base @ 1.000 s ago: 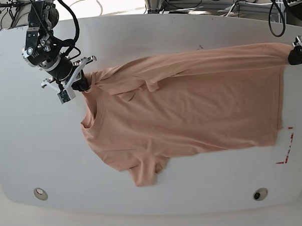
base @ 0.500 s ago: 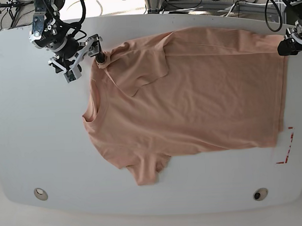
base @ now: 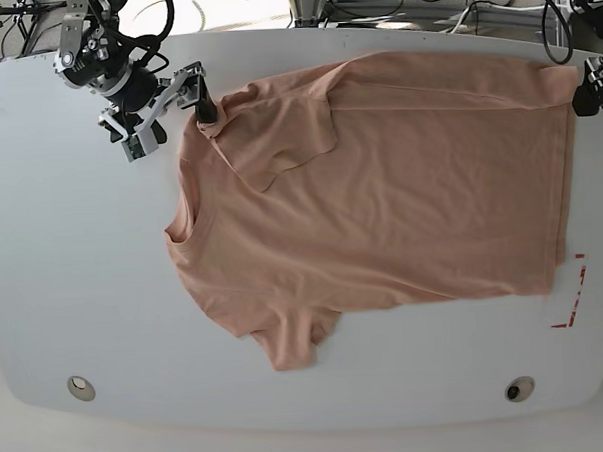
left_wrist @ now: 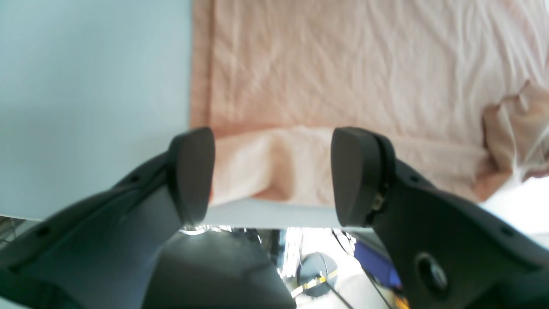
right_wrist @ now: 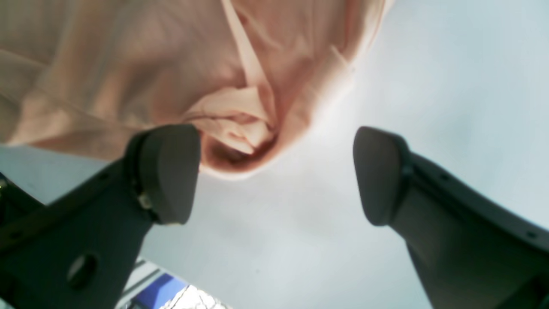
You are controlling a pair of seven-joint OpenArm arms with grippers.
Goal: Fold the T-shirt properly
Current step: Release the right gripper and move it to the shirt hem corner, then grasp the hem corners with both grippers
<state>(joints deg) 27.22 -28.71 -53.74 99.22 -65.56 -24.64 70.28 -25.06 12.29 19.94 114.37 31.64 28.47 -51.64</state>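
T-shirt (base: 380,193) is spread flat on the white table (base: 63,266), collar toward the base view's left, hem toward its right; one sleeve is folded in over the chest area.

Right gripper (right_wrist: 274,171) is seen spread wide, nothing pinched. A bunched shoulder/sleeve corner of the shirt lies on the table just beyond the tips, closer to one fingertip (right_wrist: 167,171); contact can't be confirmed.

Left gripper (left_wrist: 272,171) is also parted, nothing clamped. A raised fold at the hem corner sits between and just behind the pads (left_wrist: 193,171); no contact is made out.
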